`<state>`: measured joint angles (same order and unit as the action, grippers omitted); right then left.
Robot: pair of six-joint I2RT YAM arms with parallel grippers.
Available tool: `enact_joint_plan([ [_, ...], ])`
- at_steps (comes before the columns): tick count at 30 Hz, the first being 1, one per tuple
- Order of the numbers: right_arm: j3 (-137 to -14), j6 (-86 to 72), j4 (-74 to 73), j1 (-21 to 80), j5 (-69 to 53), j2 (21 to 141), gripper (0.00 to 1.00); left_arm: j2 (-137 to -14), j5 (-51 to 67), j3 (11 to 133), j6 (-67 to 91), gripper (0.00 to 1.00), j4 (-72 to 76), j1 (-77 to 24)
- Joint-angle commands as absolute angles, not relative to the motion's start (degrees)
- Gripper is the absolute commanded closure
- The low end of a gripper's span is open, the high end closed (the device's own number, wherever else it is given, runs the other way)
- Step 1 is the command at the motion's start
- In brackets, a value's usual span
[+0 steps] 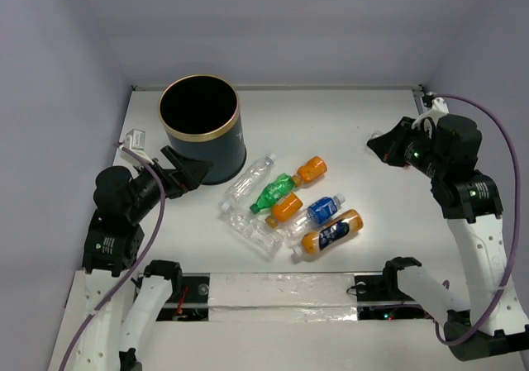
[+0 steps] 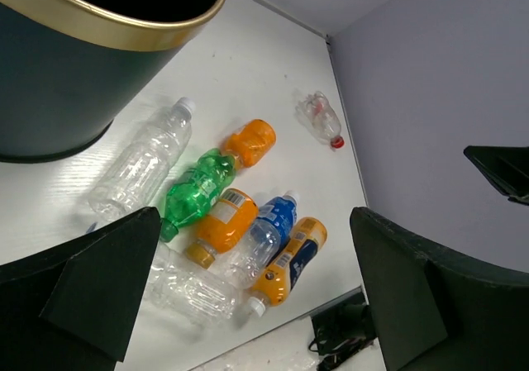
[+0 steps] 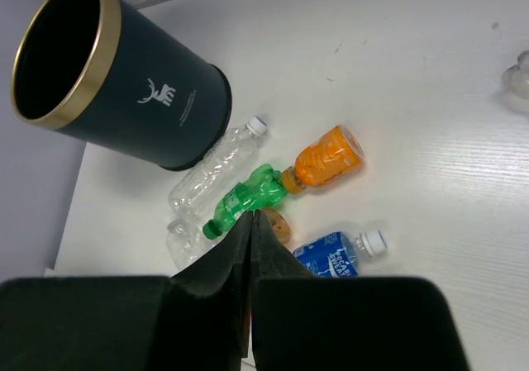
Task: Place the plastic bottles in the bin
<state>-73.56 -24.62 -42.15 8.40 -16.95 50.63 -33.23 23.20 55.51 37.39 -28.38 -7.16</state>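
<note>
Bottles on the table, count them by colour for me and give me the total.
Clear bottles: 3 (one has a red cap and lies apart)
Orange bottles: 3
Green bottle: 1
Blue-labelled bottle: 1
Total: 8

Bright, even light on a white table (image 1: 372, 164), only soft faint shadows beside the bin (image 1: 211, 156), everything sharply focused.

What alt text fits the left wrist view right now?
The open left gripper frames a cluster of plastic bottles, clear, green, orange and blue, lying on the white table. The dark gold-rimmed bin stands upper left; one crushed clear bottle with a red cap lies apart near the wall.
</note>
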Motion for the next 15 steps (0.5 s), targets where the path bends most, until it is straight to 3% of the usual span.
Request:
enact_joint_plan([
  [1,-75.8,-24.2,-43.2,9.0,-13.6,51.4,1.00,-33.0,27.0,53.6,39.2,0.01,-23.4,-7.5],
  [6,-73.0,-24.2,-41.8,9.0,-4.6,51.8,1.00,-31.4,29.5,50.3,42.3,0.01,-20.8,-8.0],
  [11,-74.1,-21.0,-44.1,9.0,7.5,59.8,0.99,-28.7,29.5,48.3,43.2,0.02,-22.8,-8.5],
  [13,-74.2,-19.6,-43.3,9.0,11.7,63.5,0.91,-28.0,30.2,47.3,43.2,0.12,-23.3,-9.1],
  [14,-74.4,-19.2,-42.9,8.4,13.1,64.5,0.75,-27.2,30.2,47.1,43.1,0.34,-24.3,-9.1],
  [15,-74.5,-17.6,-42.3,7.4,14.1,66.6,0.64,-26.7,30.1,46.8,43.0,0.50,-24.9,-9.1],
])
